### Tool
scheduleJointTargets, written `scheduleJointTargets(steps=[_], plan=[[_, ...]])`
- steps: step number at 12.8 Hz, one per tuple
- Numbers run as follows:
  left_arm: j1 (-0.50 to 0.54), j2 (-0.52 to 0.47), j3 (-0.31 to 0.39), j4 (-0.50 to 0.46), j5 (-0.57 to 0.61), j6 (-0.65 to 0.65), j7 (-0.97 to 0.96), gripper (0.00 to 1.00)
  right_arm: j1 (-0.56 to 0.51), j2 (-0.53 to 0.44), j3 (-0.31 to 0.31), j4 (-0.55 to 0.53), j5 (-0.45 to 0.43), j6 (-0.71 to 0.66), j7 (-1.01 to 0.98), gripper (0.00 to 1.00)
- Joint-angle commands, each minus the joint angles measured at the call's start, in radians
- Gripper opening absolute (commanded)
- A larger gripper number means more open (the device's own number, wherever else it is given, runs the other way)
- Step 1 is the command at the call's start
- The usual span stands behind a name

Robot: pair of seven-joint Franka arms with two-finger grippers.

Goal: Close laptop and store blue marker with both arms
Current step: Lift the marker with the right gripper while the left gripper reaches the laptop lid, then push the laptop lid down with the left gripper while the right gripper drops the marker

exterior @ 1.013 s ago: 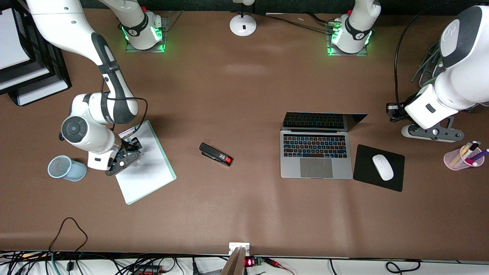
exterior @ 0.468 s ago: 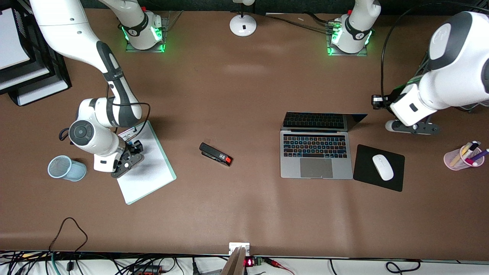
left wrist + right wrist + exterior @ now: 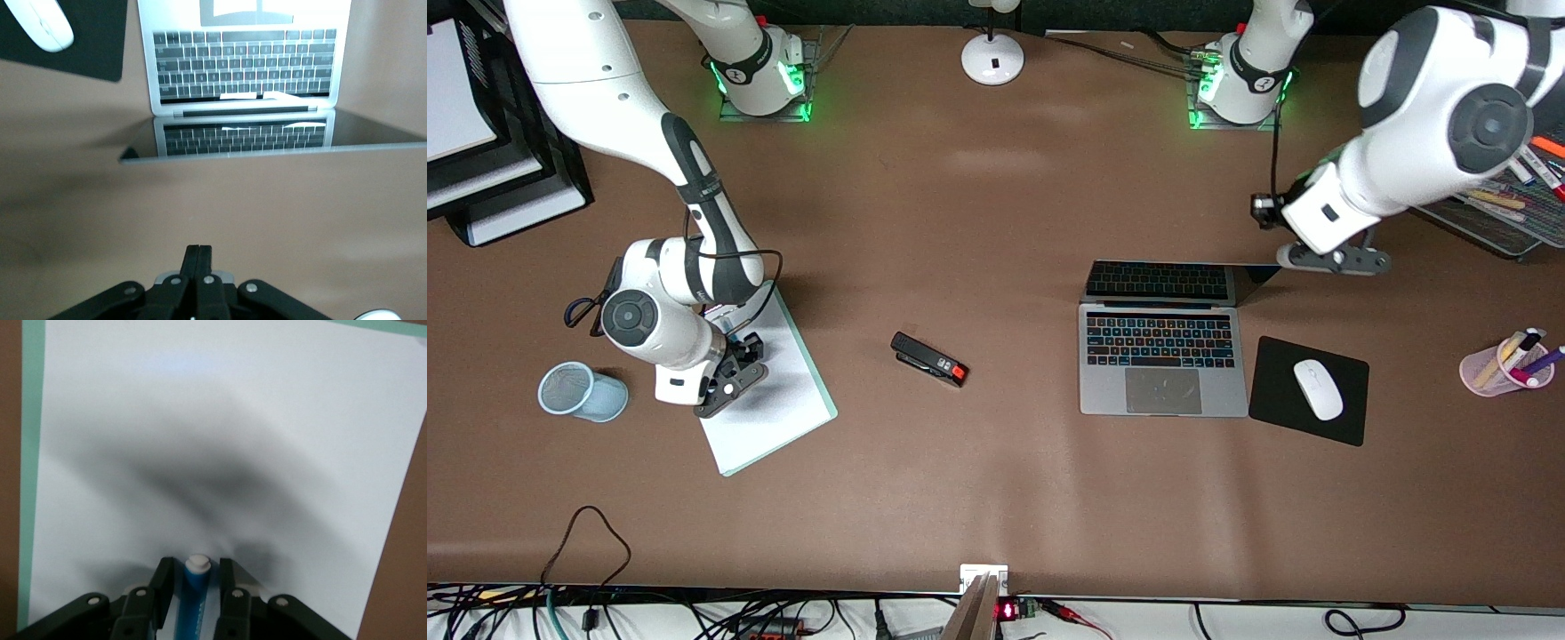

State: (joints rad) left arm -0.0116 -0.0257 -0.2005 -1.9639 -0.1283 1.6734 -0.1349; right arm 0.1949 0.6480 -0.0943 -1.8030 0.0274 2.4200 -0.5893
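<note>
The laptop (image 3: pixel 1163 342) sits open on the desk (image 3: pixel 996 498) toward the left arm's end, its base flat with the trackpad edge facing the desk's front edge and the hinge toward the edge where the arm bases stand. The screen (image 3: pixel 267 137) stands up from that hinge, tipped somewhat back, and its long axis runs parallel to the front edge. It looks stiff, fairly heavy and smooth, with a hinge that will resist a little. I judge the lid is best pushed at the middle of its top edge, not at a corner, so it folds evenly and the base does not slide. The glass is the fragile part, so a gentle press suits it.

The left claw (image 3: pixel 198 267) hangs over bare desk just past the lid's top edge, its fingers pressed together, aimed at the lid's back.

The blue marker (image 3: pixel 193 597) lies between the right claw's closing fingers, not yet gripped, on the white paper pad (image 3: pixel 769 382) near the right arm's end of the desk. It is light, rigid and slick plastic, likely to twist if gripped off-centre. The fingers (image 3: pixel 162 580) stand either side of the barrel just below its white end, with a gap still to close. Its long axis runs flat along the pad, across the way the fingers point.

A blue mesh cup (image 3: pixel 580 391) lies beside the pad, nearer the desk's end.
</note>
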Motion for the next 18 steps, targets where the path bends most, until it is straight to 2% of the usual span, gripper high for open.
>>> scheduleJointTargets(steps=[1,3,5,9,11,13,18], plan=[[0.01,-0.065,-0.056,-0.084,-0.02,0.031,-0.037,0.0,-0.008,0.013,0.002,0.028,0.02,0.001,-0.009,0.0],[0.001,-0.065,-0.063,-0.116,-0.043,0.067,-0.048,0.0,-0.02,0.004,0.001,0.059,0.064,-0.019,-0.014,0.0],[0.012,-0.068,-0.115,-0.153,-0.059,0.092,-0.048,0.0,-0.043,-0.028,0.002,0.111,0.072,-0.118,-0.015,0.0],[0.01,-0.068,-0.172,-0.283,-0.059,0.293,-0.046,0.0,-0.101,-0.126,0.001,0.18,0.072,-0.261,-0.046,0.0],[0.012,-0.06,-0.188,-0.315,-0.057,0.371,-0.046,0.0,-0.13,-0.169,0.001,0.197,0.077,-0.295,-0.117,0.0],[0.012,-0.013,-0.188,-0.317,-0.047,0.492,-0.045,0.0,-0.17,-0.214,0.001,0.197,0.142,-0.299,-0.266,0.0],[0.062,0.107,-0.182,-0.309,-0.043,0.796,-0.043,0.0,-0.311,-0.245,-0.001,0.198,0.426,-0.334,-0.757,0.0]])
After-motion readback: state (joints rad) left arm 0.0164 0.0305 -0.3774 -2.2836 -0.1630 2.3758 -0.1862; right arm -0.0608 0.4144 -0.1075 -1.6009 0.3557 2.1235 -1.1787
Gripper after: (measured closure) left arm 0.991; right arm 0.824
